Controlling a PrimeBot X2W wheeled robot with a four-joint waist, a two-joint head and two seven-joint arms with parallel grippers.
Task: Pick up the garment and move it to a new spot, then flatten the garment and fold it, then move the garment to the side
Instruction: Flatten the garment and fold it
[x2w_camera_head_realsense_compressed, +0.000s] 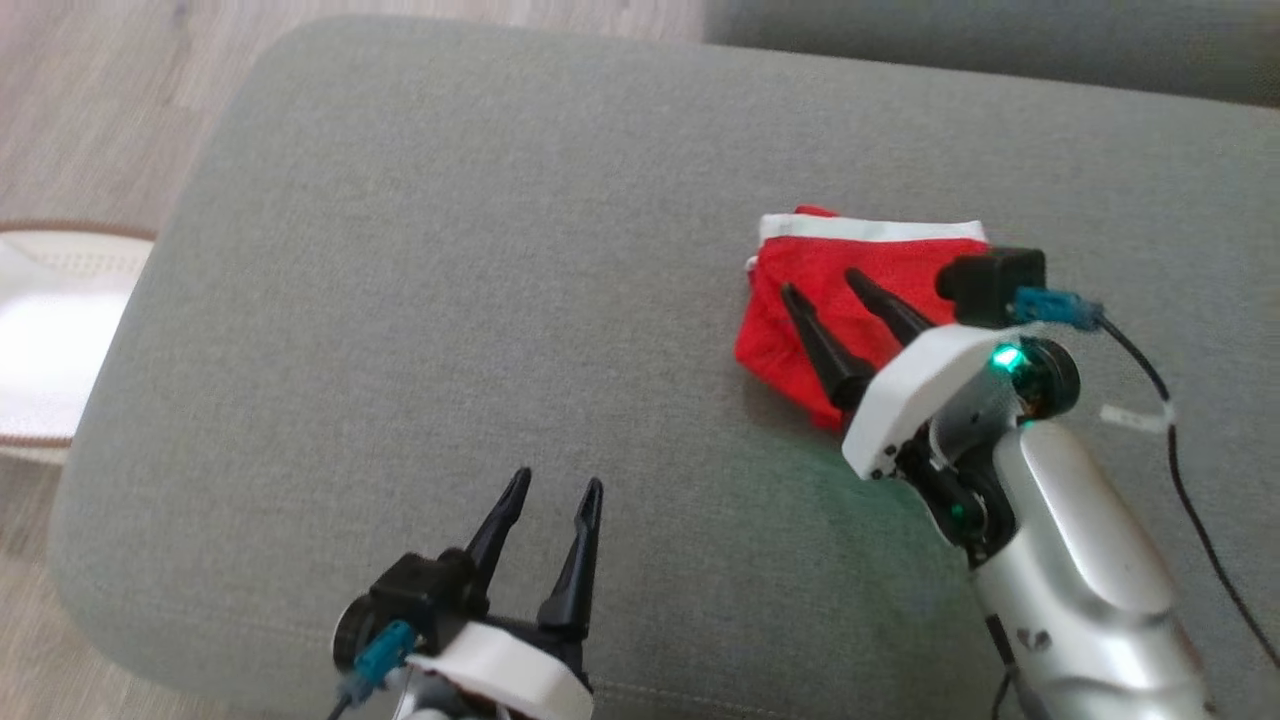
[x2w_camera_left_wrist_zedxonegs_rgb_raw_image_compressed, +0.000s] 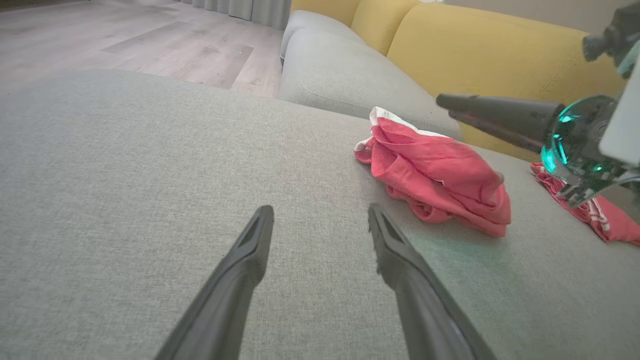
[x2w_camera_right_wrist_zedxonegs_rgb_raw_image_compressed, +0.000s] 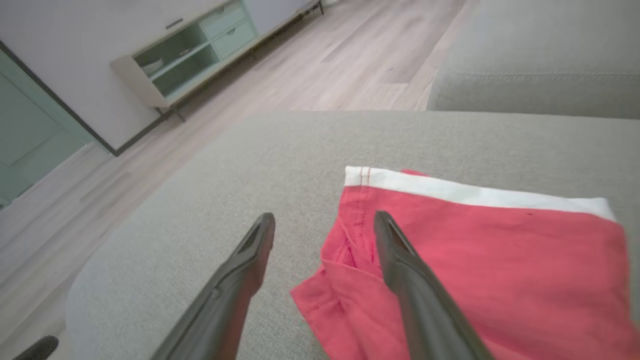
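Looking down from the head camera, I see the red garment (x2w_camera_head_realsense_compressed: 860, 258) lying folded on the grey cushion (x2w_camera_head_realsense_compressed: 450, 250), on the right half of its top and nearer its far edge than its near one. A white band (x2w_camera_head_realsense_compressed: 870, 228) runs along the garment's far side; the rest is red cloth in a compact, slightly rumpled bundle, resting flat on the cushion fabric.

Right gripper (x2w_camera_head_realsense_compressed: 821, 282): the two dark fingers stand apart with nothing clamped between them. In the right wrist view the gripper (x2w_camera_right_wrist_zedxonegs_rgb_raw_image_compressed: 324, 216) straddles the garment's (x2w_camera_right_wrist_zedxonegs_rgb_raw_image_compressed: 500, 270) corner, one finger over bare cushion (x2w_camera_right_wrist_zedxonegs_rgb_raw_image_compressed: 200, 190), the other over red cloth just beside the band's stitched end. I cannot tell whether the fingertips touch the fabric.

Left gripper (x2w_camera_head_realsense_compressed: 557, 477): fingers likewise spread wide and empty, held over the near edge of the cushion around its middle, well apart from the garment. Its wrist view shows the gripper (x2w_camera_left_wrist_zedxonegs_rgb_raw_image_compressed: 320, 208) above bare grey weave (x2w_camera_left_wrist_zedxonegs_rgb_raw_image_compressed: 125, 175), with the garment (x2w_camera_left_wrist_zedxonegs_rgb_raw_image_compressed: 440, 175) off towards the cushion's far right.

Surroundings: a wooden floor (x2w_camera_head_realsense_compressed: 90, 90) borders the cushion's left and far sides; a second grey seat (x2w_camera_left_wrist_zedxonegs_rgb_raw_image_compressed: 340, 75) with yellow back cushions (x2w_camera_left_wrist_zedxonegs_rgb_raw_image_compressed: 490, 55) stands beyond the cushion's far right edge.
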